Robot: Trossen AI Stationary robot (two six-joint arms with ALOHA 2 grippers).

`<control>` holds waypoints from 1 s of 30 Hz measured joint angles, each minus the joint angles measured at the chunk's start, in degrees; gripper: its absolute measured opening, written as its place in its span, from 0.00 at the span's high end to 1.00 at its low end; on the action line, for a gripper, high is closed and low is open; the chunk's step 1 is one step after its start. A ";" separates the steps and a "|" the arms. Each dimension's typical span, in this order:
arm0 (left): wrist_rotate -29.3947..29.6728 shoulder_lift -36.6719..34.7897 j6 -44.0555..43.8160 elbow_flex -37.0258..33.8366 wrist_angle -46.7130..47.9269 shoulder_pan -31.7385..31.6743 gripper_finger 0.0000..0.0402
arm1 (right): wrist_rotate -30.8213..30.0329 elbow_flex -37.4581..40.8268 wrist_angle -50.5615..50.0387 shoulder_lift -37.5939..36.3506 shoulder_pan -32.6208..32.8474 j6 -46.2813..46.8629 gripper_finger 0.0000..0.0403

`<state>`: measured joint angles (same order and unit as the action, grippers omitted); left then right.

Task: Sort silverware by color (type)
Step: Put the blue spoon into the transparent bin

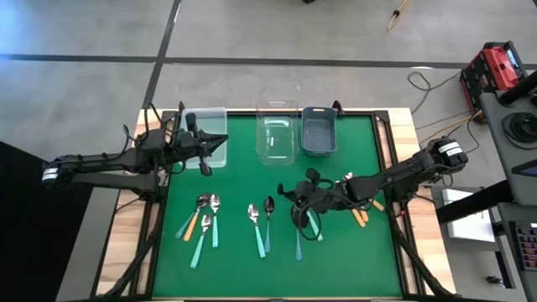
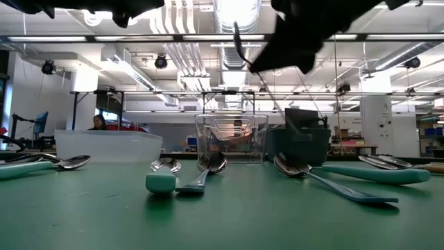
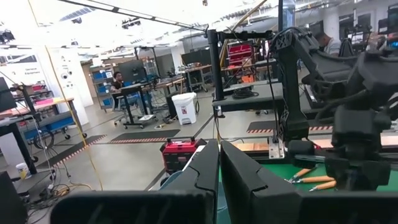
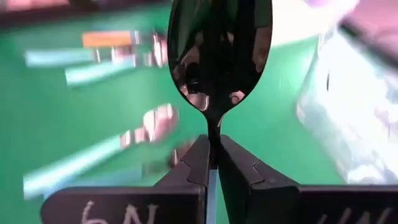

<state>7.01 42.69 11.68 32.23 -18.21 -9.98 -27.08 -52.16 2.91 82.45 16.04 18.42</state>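
My right gripper (image 4: 211, 158) is shut on a spoon with a dark bowl (image 4: 219, 53) and a blue-teal handle. In the high view this gripper (image 1: 300, 201) hovers over the mat's right half, and the arm hides most of the spoon. Other spoons lie flat on the green mat: a group on the left (image 1: 201, 220), two in the middle (image 1: 260, 222), a teal one (image 1: 315, 225) and orange-handled ones (image 1: 361, 215) under the right arm. My left gripper (image 3: 219, 165) is shut on nothing and waits beside the left clear bin (image 1: 208, 138). My right gripper pinches the spoon between its two fingers at the thin neck (image 4: 212, 134), just below the bowl. The dark bowl sticks out past the fingertips, and the blue-teal handle (image 4: 211, 190) runs back between the fingers. The spoon is lifted clear of the mat.
Three bins stand along the mat's far edge: a clear one on the left, a taller clear one (image 1: 277, 130) in the middle, a grey one (image 1: 319, 130) on the right. In the low view spoons (image 2: 201, 177) lie across the near mat. Wooden table edges frame the mat.
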 joint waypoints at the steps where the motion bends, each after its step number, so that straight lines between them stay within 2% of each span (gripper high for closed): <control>1: 0.00 0.00 -0.26 0.00 -0.27 0.00 1.00 | -0.06 0.00 2.73 0.19 -0.47 -1.65 0.97; 7: -0.02 -0.87 -0.23 0.00 -0.40 0.00 1.00 | -0.24 -0.02 15.64 1.08 -4.36 -8.33 0.97; 13: -0.07 -5.80 -1.52 -0.62 0.95 0.07 1.00 | -2.07 -0.04 20.23 1.10 -10.10 -11.00 0.97; 17: -0.07 -9.80 -1.39 -2.62 1.20 0.07 1.00 | -1.20 -2.97 19.77 2.09 -14.09 -11.41 0.97; 21: -0.07 -13.50 -0.34 -4.45 1.00 0.07 1.00 | 1.06 -9.05 19.01 4.36 -17.18 -16.24 0.97; 30: -0.09 -16.80 -1.83 -5.38 1.32 0.04 1.00 | 1.95 -27.45 5.81 11.46 -24.34 -16.50 0.97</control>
<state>6.92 25.89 9.85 26.85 -16.89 -9.93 -25.12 -79.61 8.71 93.91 -8.30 1.92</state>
